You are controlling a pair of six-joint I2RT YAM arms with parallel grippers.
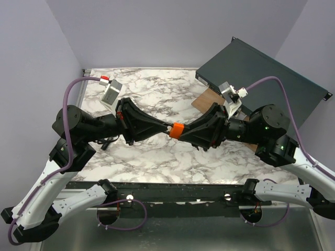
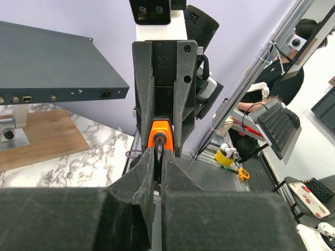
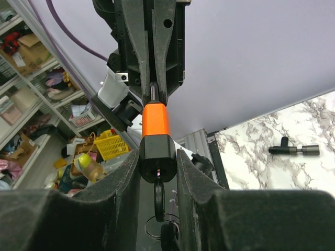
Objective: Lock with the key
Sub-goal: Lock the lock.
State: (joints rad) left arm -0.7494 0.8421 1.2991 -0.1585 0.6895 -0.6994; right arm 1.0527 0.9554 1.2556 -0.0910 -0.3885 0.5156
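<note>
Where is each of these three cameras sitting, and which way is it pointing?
Top view: fixed above and behind the arms, looking down at the table; both arms show, reaching to the lock.
Left wrist view: on the left arm, looking along the left gripper, pinching the lock's shackle, toward the right gripper.
Right wrist view: on the right arm, looking the opposite way, its fingers around the lock.
All three share the lock.
</note>
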